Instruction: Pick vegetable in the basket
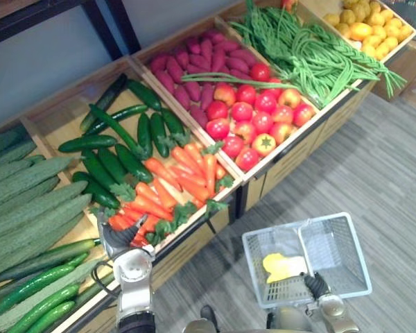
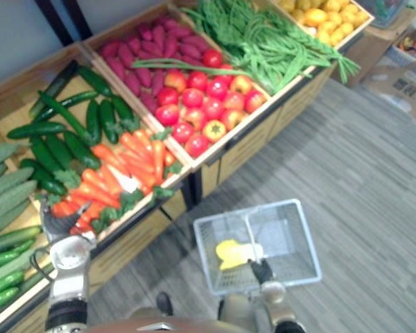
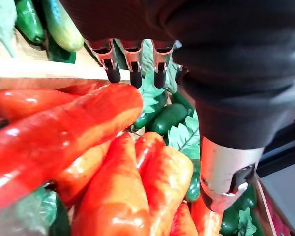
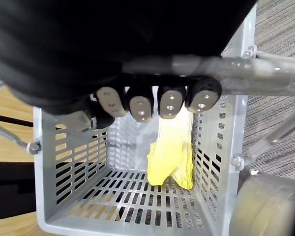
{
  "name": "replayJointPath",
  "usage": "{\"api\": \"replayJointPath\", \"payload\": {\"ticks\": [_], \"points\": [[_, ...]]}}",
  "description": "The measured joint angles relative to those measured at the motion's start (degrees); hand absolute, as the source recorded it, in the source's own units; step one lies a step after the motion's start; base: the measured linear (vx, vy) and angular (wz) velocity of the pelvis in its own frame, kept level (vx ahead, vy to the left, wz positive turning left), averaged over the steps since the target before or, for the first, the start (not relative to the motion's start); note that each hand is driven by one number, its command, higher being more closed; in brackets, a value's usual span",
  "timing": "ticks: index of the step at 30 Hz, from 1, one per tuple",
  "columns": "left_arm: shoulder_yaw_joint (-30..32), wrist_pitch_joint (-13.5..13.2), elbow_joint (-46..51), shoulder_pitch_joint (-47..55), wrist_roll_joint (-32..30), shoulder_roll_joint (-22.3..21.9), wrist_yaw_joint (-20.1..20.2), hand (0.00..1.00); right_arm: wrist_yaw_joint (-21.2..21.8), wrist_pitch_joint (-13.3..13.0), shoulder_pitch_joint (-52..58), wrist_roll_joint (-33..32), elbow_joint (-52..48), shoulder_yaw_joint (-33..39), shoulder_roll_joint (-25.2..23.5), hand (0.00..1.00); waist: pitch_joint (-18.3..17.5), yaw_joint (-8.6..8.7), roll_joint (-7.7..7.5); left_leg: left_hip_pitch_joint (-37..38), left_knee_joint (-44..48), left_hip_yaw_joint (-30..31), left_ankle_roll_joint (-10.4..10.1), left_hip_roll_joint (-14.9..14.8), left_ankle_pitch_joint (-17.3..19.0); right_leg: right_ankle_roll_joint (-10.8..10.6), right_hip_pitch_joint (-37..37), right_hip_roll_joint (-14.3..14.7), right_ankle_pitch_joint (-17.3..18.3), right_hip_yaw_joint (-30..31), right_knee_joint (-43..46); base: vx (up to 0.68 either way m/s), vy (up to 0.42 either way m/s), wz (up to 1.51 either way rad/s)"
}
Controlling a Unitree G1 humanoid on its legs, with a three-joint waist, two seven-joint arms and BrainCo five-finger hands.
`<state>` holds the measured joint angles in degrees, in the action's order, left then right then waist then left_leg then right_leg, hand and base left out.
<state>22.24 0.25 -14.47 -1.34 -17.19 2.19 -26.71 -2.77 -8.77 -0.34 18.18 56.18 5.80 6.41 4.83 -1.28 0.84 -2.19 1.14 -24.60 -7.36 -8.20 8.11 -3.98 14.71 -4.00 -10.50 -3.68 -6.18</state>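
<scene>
Orange carrots [image 1: 173, 184] with green tops lie heaped in a wooden crate. My left hand [image 1: 118, 239] is at the near end of the heap. In the left wrist view its fingers [image 3: 132, 73] stretch straight just over the carrots [image 3: 88, 123], the thumb [image 3: 226, 182] apart, nothing grasped. My right hand [image 1: 317, 286] is shut on the handle [image 4: 246, 73] of a grey mesh basket [image 1: 336, 243], which it holds over the floor in front of the stand. One yellow vegetable [image 1: 281, 266] lies inside the basket [image 4: 113, 196], against its wall.
Dark cucumbers [image 1: 118, 149] share the carrot crate. Pale ridged gourds [image 1: 28, 201] lie to the left. Red tomatoes [image 1: 253, 114], purple sweet potatoes [image 1: 194, 62], green beans [image 1: 305, 52] and yellow produce [image 1: 367, 24] fill crates to the right. Grey floor [image 1: 374, 173] lies before the stand.
</scene>
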Motion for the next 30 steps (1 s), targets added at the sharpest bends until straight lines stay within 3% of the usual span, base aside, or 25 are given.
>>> {"api": "replayJointPath", "payload": {"ticks": [18, 19, 30], "points": [[-0.3, -0.1, -13.5, -5.6, -1.6, 3.9, -1.0, 0.0, -0.9, -0.3, -1.3, -0.1, -0.1, -0.1, 0.1, 1.0, 1.7, 1.26, 0.58, -0.5, 0.1, -1.5, -0.2, 0.2, 0.2, 0.0, 1.4, 0.3, 0.0, 2.0, 0.0, 0.0, -0.042, -0.05], [-0.2, -0.1, -14.1, -5.8, -1.6, 4.1, -1.1, 1.0, -1.0, -0.5, -1.3, -0.1, 0.0, -0.1, 0.1, 1.0, 1.7, 1.32, 0.62, -0.6, 0.1, -1.6, -0.2, 0.1, 0.2, 0.0, 1.6, 0.4, 0.0, 2.2, 0.0, 0.0, -0.046, -0.08], [1.2, -0.6, -18.0, -7.1, -1.5, 7.1, -1.5, 1.0, -1.0, -0.6, -1.9, -0.1, 0.6, -0.2, 0.5, 1.0, 2.0, 1.58, 0.82, -0.4, 0.1, -1.9, -0.2, 0.1, 0.5, 0.0, 1.5, 0.5, 0.0, 2.4, 0.0, 0.0, -0.04, -0.01]]}}
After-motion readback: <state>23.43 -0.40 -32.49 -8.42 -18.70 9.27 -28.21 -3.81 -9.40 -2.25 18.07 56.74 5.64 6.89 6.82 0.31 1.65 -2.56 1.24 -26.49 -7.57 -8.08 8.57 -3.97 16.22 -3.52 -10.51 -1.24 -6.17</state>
